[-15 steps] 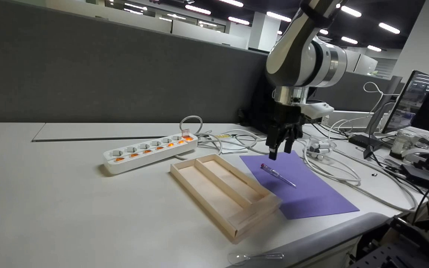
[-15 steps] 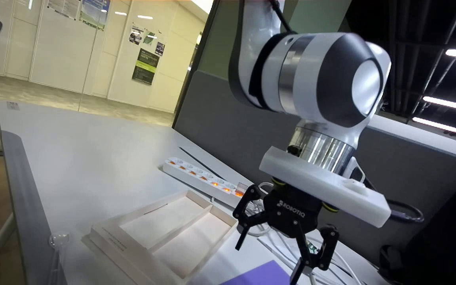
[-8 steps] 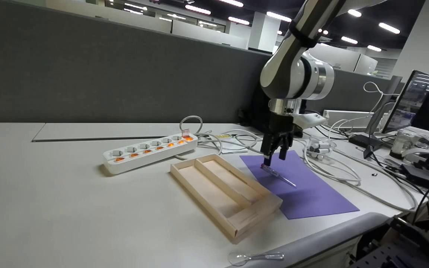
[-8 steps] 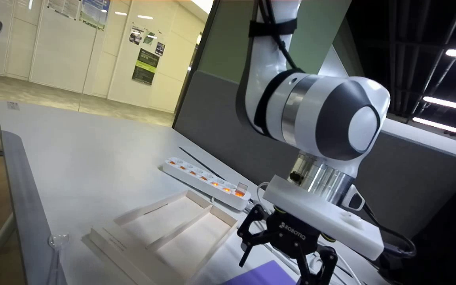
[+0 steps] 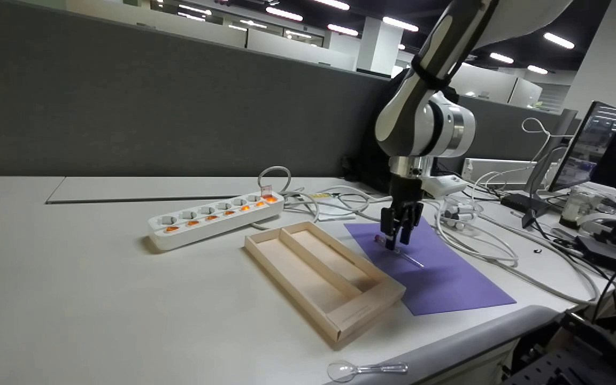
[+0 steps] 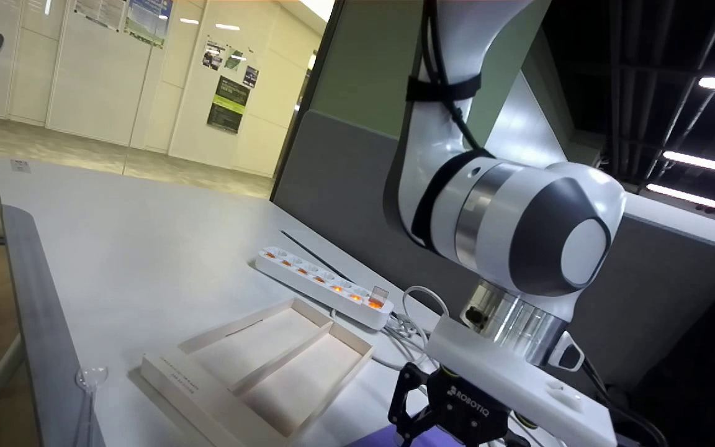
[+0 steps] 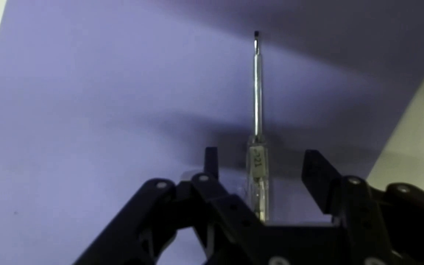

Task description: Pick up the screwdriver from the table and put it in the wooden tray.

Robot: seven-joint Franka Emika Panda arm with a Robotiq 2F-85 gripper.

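Note:
The screwdriver (image 5: 413, 260) lies on the purple mat on the pale table (image 5: 126, 299). In the wrist view its metal shaft (image 7: 258, 95) points away, and its clear handle carries a small label. My gripper (image 5: 398, 244) is low over the handle. In the wrist view the gripper (image 7: 260, 156) is open, with one finger on each side of the handle and gaps between. The handle's rear end is hidden there behind the gripper; its red end shows in an exterior view. The wooden tray (image 5: 367, 310) lies beside the mat; its front wall (image 6: 174, 382) also shows in an exterior view.
The tray's side overlaps the purple mat in view. A white power strip (image 5: 217, 222) stands behind the tray. White cables (image 5: 500, 256) lie behind and beside the mat. A clear plastic spoon (image 5: 369, 369) lies at the table's front edge. A grey partition (image 5: 179, 107) stands behind.
My gripper has come down from above the mat to the screwdriver's handle, and has partly closed. In an exterior view its fingertips have dropped below the picture's lower edge. The tray has not moved.

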